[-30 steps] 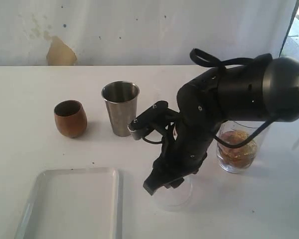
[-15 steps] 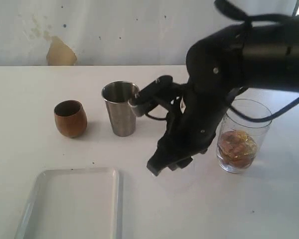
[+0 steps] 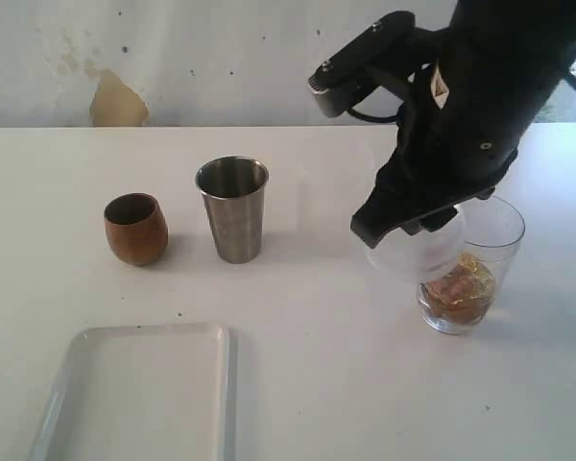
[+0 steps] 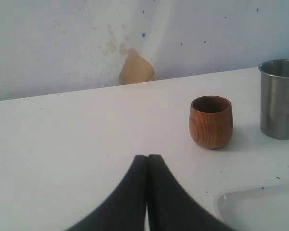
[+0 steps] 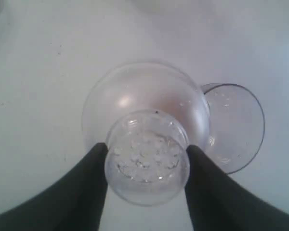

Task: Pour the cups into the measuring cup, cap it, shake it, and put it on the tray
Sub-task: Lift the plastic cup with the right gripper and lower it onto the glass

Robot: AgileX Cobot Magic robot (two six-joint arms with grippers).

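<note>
right gripper (image 5: 147, 149): jaws pinch the knob (image 5: 147, 166) of the clear domed lid (image 5: 144, 94), one black finger on each side. I see the knob filling the gap between them.
lid: hangs rim-down under the jaws, clear of the table (image 3: 298, 317). It looks level from the wrist camera, and the knob's surface is dimpled.
measuring cup (image 3: 490, 235): stands upright on the table just beside and below the held lid. The dome's edge hides part of its rim, which is open and uncapped. Amber-brown contents sit in its lower part.
left gripper (image 4: 147, 163): jaws pressed flat together with nothing between them. I see them over bare table.
wooden cup (image 4: 210, 121): ahead of the left fingertips and off to one side. It is upright, near the jaws but not touching them.
steel tumbler (image 4: 279, 98): just past the wooden cup, apart from it and upright. It stands between the wooden cup and the right jaws, well short of them.
tray (image 3: 139, 394): flat on the table, and one rounded corner shows close beside the left fingers. It is well apart from the right jaws, and I see nothing on it.
</note>
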